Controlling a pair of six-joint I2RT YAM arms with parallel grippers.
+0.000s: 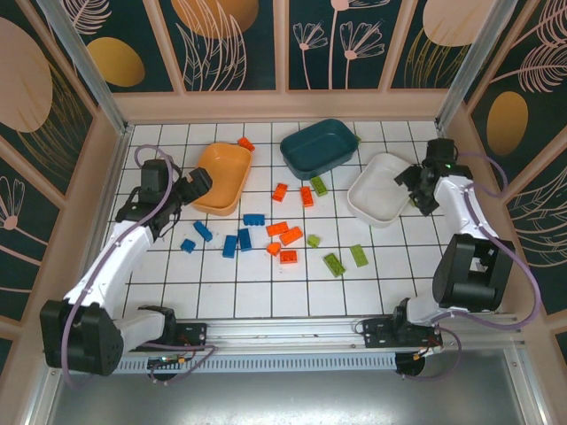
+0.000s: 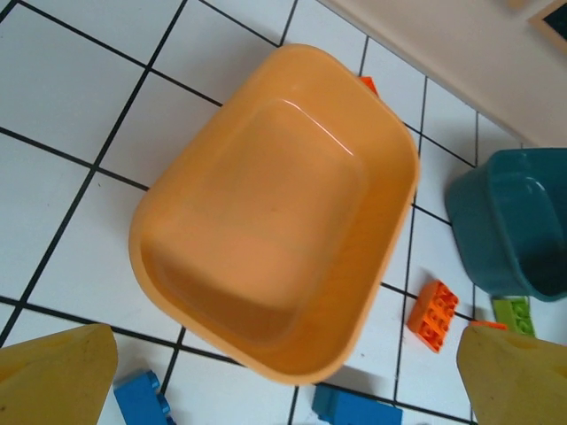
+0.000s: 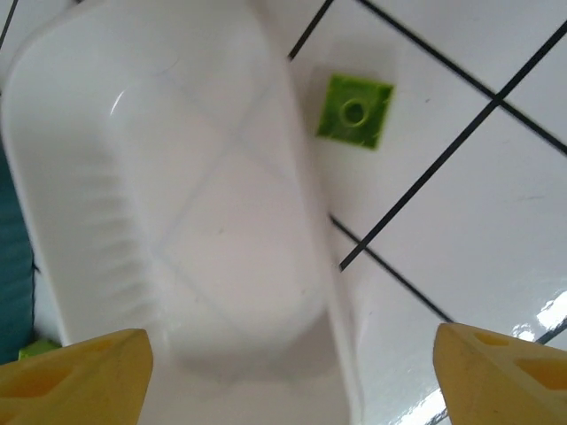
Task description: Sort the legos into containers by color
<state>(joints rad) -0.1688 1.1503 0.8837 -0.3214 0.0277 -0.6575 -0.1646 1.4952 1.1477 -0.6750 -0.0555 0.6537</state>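
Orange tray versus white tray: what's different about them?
The orange tray is orange and sits on the left; the white tray is white and sits on the right. An orange-red brick lies by the orange tray's far rim; a small green piece lies beside the white tray. Both are shallow, rounded, similar in size and empty.

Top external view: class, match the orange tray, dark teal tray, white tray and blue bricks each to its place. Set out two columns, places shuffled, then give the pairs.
1. orange tray
2. dark teal tray
3. white tray
4. blue bricks

A. beside the right gripper
B. loose on the table, nearer the arm bases than the orange tray
C. far middle, between the other two trays
D. beside the left gripper

Pairs: 1-D, 2-C, 3-A, 4-B
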